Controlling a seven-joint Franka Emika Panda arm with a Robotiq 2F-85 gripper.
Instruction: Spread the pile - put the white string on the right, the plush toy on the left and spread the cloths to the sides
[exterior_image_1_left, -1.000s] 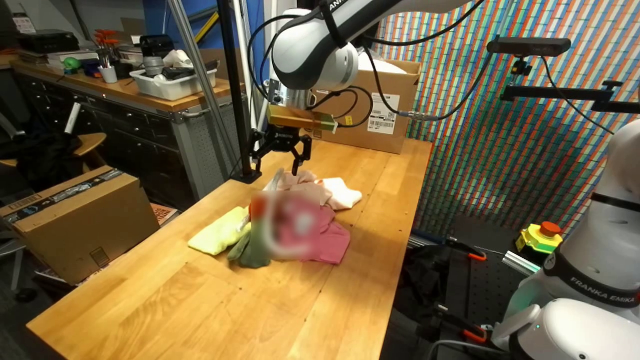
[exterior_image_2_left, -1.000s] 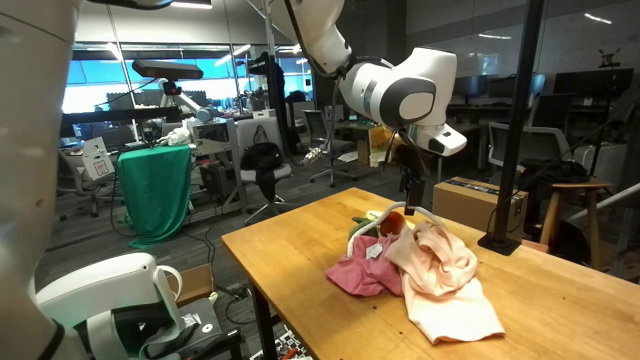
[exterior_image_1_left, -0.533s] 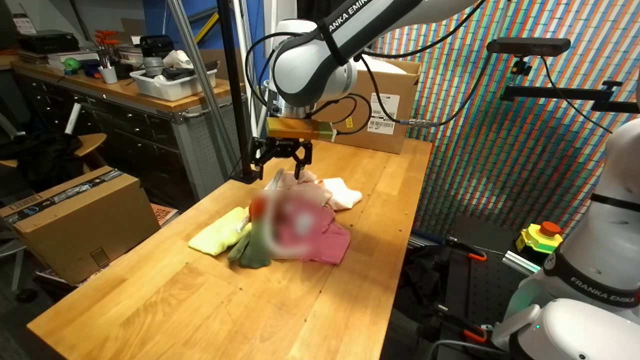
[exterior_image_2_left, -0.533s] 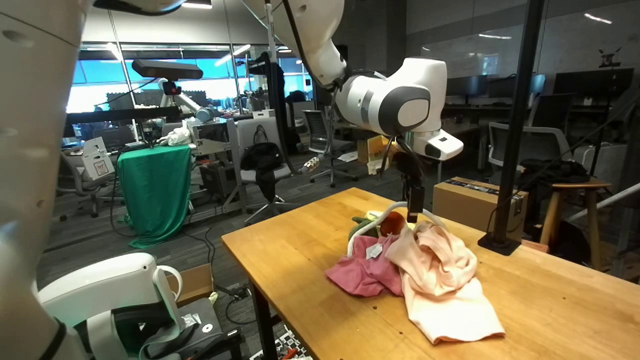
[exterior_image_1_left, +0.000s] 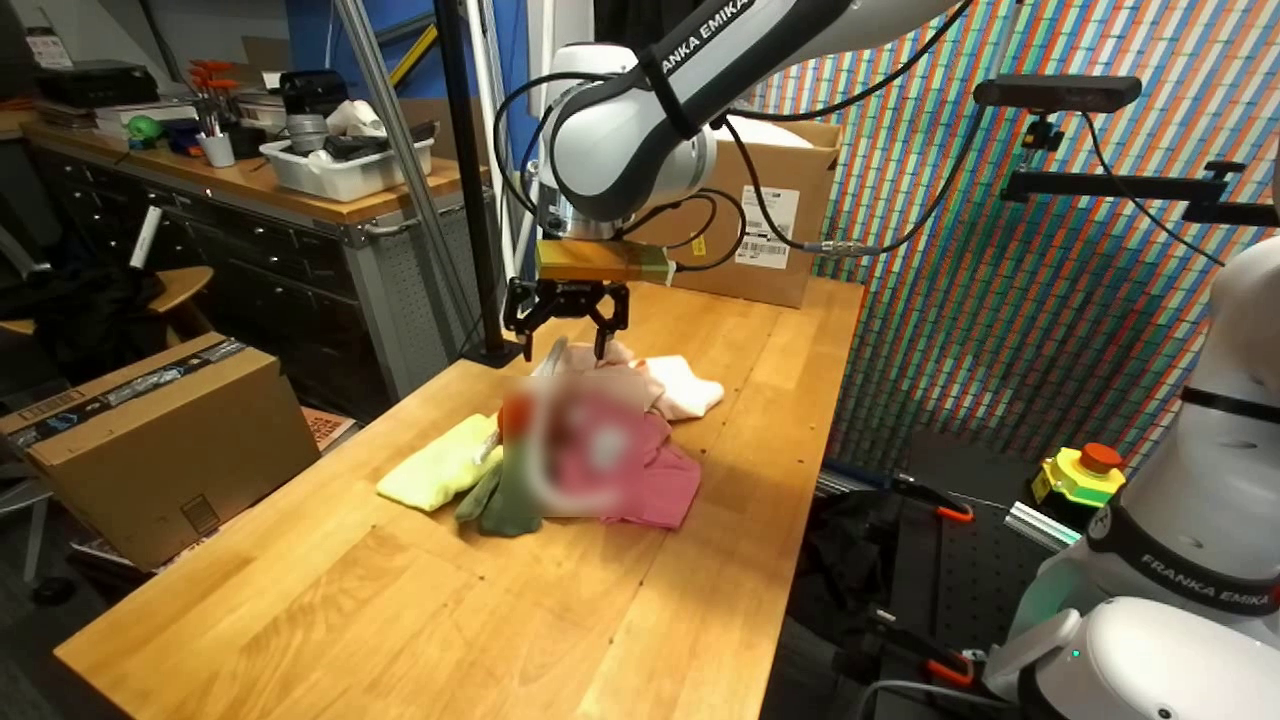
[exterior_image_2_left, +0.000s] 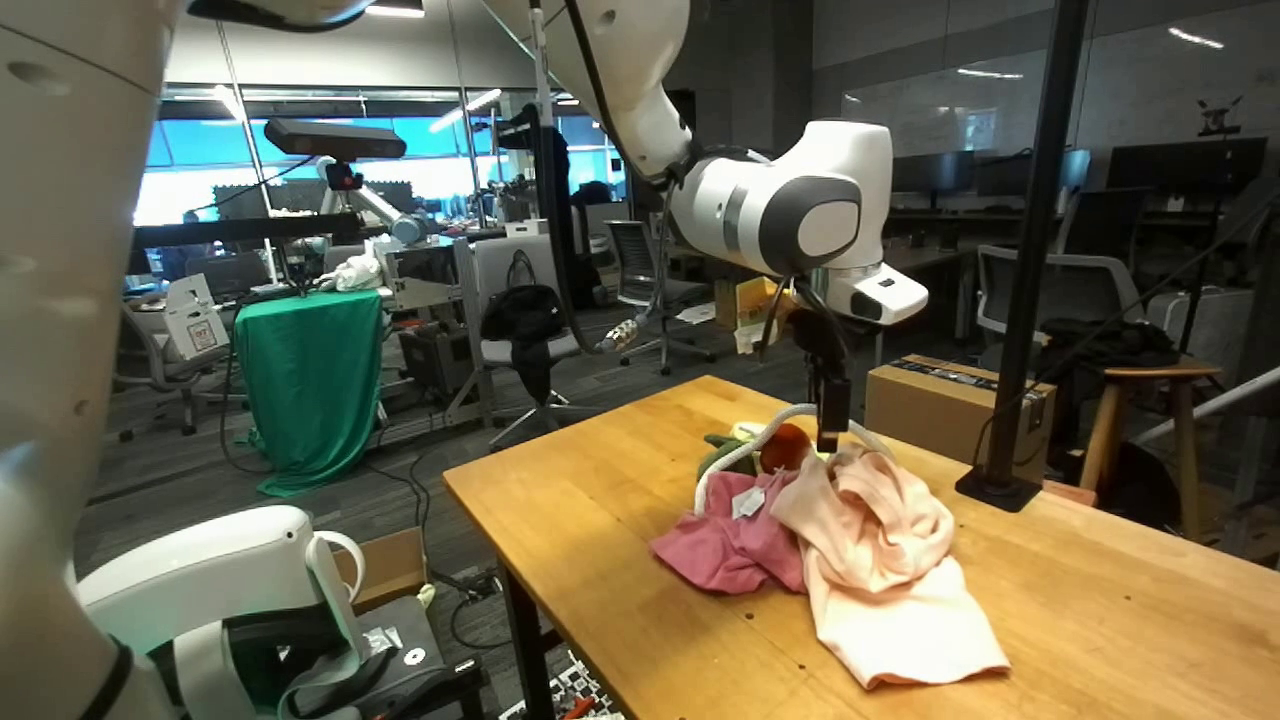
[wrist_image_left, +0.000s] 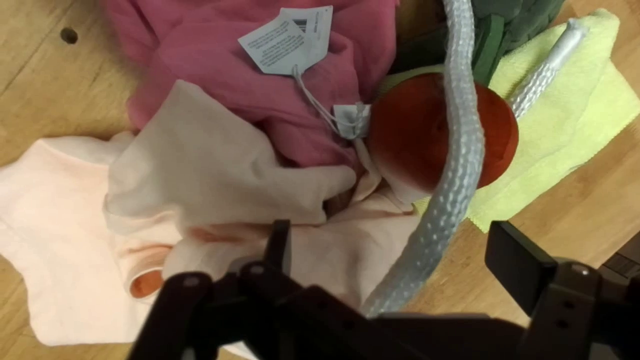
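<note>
Robotics lab: arm (exterior_image_2_left: 810, 225), tool bench (exterior_image_1_left: 265, 255)

White string (wrist_image_left: 465, 147) is crossing the red round thing (wrist_image_left: 410, 127), hiding a strip; below it, my gripper (wrist_image_left: 394, 252) is covering the string's lower run. Up-left of it, I'm losing the pink cloth (wrist_image_left: 220, 65) past the wrist view's top edge; the tag (wrist_image_left: 282, 44) is carrying print too small to read. In an exterior view, a blurred patch (exterior_image_1_left: 575, 450) is smudging it; in an exterior view, yellow cloth (exterior_image_2_left: 746, 430) behind it is showing only scraps.

Base band (exterior_image_1_left: 1185, 573) reads "FRANKA EMIKA", arm (exterior_image_1_left: 715, 65) shows "ANKA EMIKA", w/ txt on hang tag (wrist_image_left: 285, 45) too sm to read.
</note>
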